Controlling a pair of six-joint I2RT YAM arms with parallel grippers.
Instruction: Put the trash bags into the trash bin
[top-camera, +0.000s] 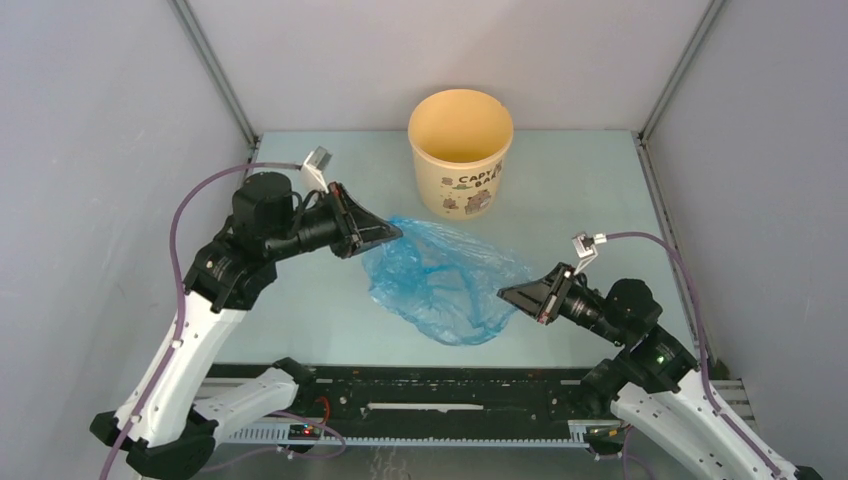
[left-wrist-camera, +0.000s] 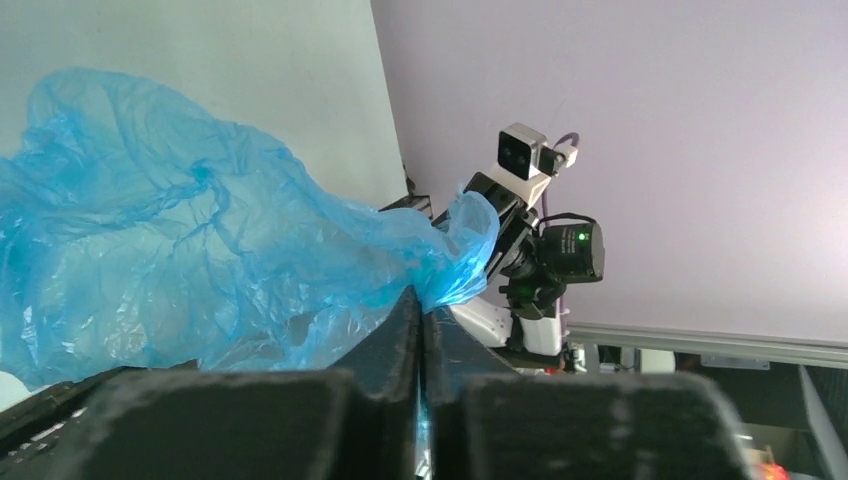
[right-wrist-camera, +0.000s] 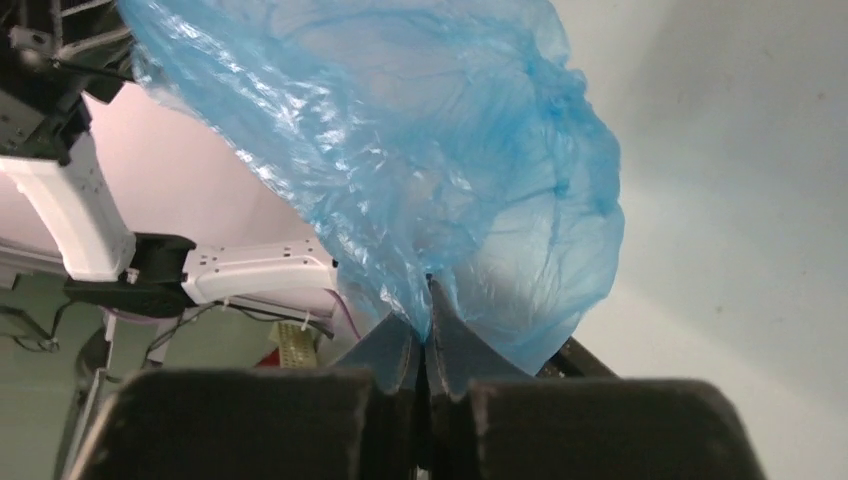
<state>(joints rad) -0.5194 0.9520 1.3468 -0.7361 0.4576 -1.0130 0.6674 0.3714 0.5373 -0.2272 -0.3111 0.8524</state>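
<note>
Open table (top-camera: 590, 200) room at 3 and 9 o'clock; trash bin (top-camera: 461, 150) at 12. Trash bag (top-camera: 445, 285): wrinkled glossy blue film, edges clenched by left gripper (top-camera: 395, 232) and right gripper (top-camera: 503, 294).

Translucent light-blue trash bag (top-camera: 445, 280), pale yellow-tan trash bin (top-camera: 437, 172) with dark lettering, pale green table (top-camera: 590, 200)

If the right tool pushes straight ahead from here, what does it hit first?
The trash bag pinched in the right tool itself; beyond it, probably the left arm, though depth is unclear.
</note>
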